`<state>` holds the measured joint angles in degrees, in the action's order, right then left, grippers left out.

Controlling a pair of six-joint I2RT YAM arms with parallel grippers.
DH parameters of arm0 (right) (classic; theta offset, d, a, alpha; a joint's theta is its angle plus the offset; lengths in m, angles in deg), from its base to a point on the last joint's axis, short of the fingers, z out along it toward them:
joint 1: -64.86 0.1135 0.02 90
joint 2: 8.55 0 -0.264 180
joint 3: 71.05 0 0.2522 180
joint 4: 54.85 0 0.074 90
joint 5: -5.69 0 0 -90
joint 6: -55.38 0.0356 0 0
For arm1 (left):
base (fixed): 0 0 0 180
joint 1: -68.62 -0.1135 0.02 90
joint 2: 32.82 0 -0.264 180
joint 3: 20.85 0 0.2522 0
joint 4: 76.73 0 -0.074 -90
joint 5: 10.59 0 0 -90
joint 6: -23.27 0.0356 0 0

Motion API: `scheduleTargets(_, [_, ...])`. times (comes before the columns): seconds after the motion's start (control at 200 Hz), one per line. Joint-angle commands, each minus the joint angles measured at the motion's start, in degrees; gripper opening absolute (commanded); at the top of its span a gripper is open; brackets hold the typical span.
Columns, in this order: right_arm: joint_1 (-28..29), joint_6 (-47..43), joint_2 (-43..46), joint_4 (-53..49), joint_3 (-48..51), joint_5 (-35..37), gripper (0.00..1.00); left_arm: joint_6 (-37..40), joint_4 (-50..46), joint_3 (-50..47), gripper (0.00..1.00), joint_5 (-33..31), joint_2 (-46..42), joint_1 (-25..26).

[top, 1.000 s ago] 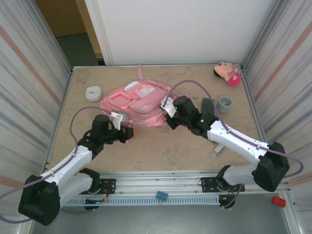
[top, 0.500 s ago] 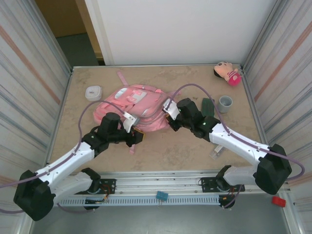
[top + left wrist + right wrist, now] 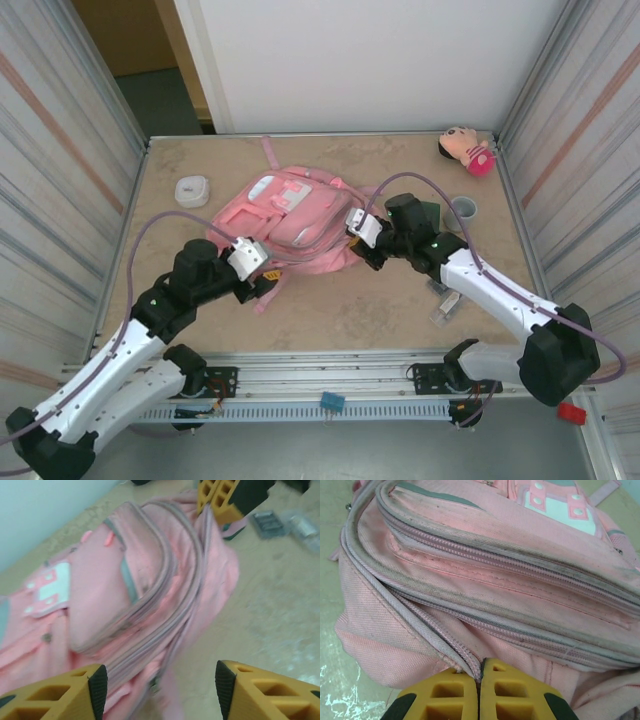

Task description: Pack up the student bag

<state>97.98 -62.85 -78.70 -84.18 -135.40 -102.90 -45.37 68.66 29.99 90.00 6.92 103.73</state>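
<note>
- Seeing the bag (image 3: 300, 215) lying flat on the table (image 3: 350, 320), front pockets up, around the middle, towards the back
- My right gripper (image 3: 480, 672) has its fingers pressed together, pinching the bag's zipper seam on the side nearest the right arm
- My left gripper (image 3: 157, 680) is spread wide and holds nothing; the bag's near edge lies just ahead of its fingers
- A white case (image 3: 192, 190) sits left of the bag, apart from it
- A cup (image 3: 462, 210) stands right of the bag, behind my right arm, and a doll (image 3: 466, 150) lies in the far right corner
</note>
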Motion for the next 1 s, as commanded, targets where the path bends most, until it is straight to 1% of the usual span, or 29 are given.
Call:
scheduleTargets(0.0, [-1.25,-2.09,3.26,1.16,-4.0,-5.8,0.0,12.51,-2.54,-1.44,0.62,-7.92,1.56,0.23])
scheduleTargets(0.165, [-2.44,-2.19,3.76,0.63,-4.82,-9.3,0.0,15.57,1.39,-2.45,0.64,-10.62,8.72,0.26])
scheduleTargets(0.321, [-3.06,-1.97,4.27,0.2,-5.27,-10.73,0.0,17.69,4.8,-3.49,0.64,-10.77,14.94,0.22])
scheduleTargets(0.381, [-3.39,-2.01,4.46,0.21,-5.35,-11.39,0.0,17.53,6.93,-4.02,0.6,-10.95,16.57,0.23])
scheduleTargets(0.491, [-4.48,-1.74,4.9,-0.06,-5.26,-13.43,0.0,17.27,15.09,-7.51,0.43,-12.76,18.16,0.25])
scheduleTargets(0.536, [-4.98,-1.47,5.27,0.01,-5.15,-14.87,0.0,17.46,18.43,-9.23,0.4,-12.68,18.54,0.31])
scheduleTargets(0.621, [-6.43,-0.72,6.19,0.28,-4.77,-17.04,0.0,17.88,24.07,-11.8,0.4,-11.52,19.25,0.31])
scheduleTargets(0.661, [-6.87,-0.45,6.58,0.29,-4.6,-17.55,0.0,18.05,26.45,-12.76,0.44,-11.65,19.53,0.31])
scheduleTargets(0.702, [-7.09,-0.42,6.84,0.28,-4.44,-17.81,0.0,18.53,28.5,-13.59,0.47,-11.48,19.81,0.31])
scheduleTargets(0.782, [-7.58,-0.17,7.04,0.3,-4.1,-18.31,0.0,19.3,33.16,-15.25,0.46,-10.71,20.09,0.3])
scheduleTargets(0.882, [-8.29,1.0,6.96,0.65,-3.78,-18.98,0.0,20.2,35.69,-15.78,0.31,-9.72,20.62,0.31])
scheduleTargets(0.932, [-8.75,2.0,6.8,1.22,-3.47,-17.93,0.0,20.29,34.62,-15.18,0.18,-8.15,20.35,0.38])
scheduleTargets(0.992, [-9.19,3.55,6.24,1.57,-3.0,-14.82,0.0,20.1,32.95,-14.44,0.04,-5.55,18.99,1.1])
